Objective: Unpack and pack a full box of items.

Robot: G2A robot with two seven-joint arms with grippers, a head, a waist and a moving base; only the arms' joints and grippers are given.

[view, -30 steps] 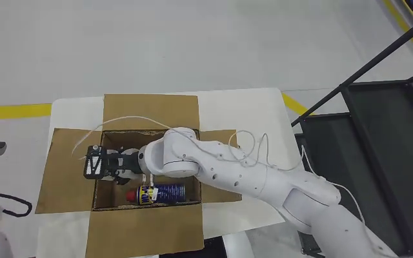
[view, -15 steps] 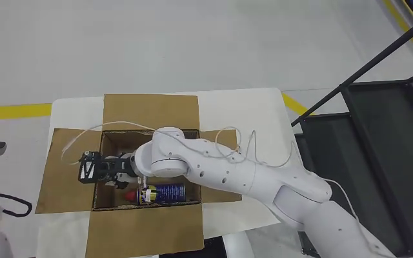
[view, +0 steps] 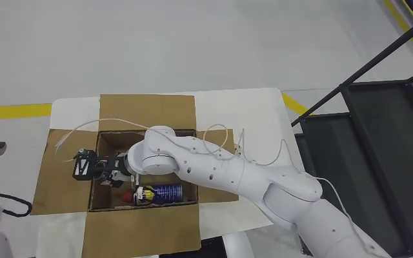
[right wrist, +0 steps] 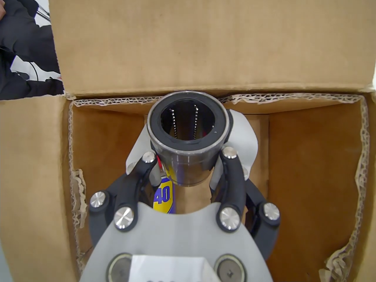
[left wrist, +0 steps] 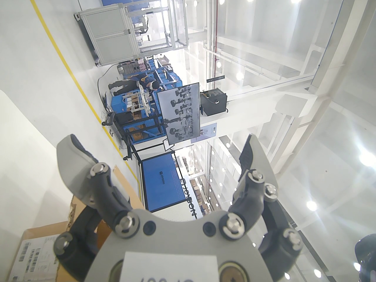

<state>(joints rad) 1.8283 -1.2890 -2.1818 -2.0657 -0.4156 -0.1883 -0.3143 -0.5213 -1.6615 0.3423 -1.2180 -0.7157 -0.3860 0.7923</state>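
Clamping metal cylinder (right wrist: pixel 188 136) in right gripper (right wrist: pixel 190 151), over cardboard box (right wrist: pixel 311 159), left gripper (left wrist: pixel 161 151) spread wide

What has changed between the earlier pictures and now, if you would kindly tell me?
The right end effector, shut on the metal cylinder, moved forward across the box to the side wall it faces, and the box slid slightly the same way. The spray can stayed lying in the box.

Open cardboard box (view: pixel 145 109), flaps spread; blue-and-yellow spray can (view: pixel 161 192) flat on its floor; steel bearing (right wrist: pixel 188 164) clamped in right hand (right wrist: pixel 189 149)
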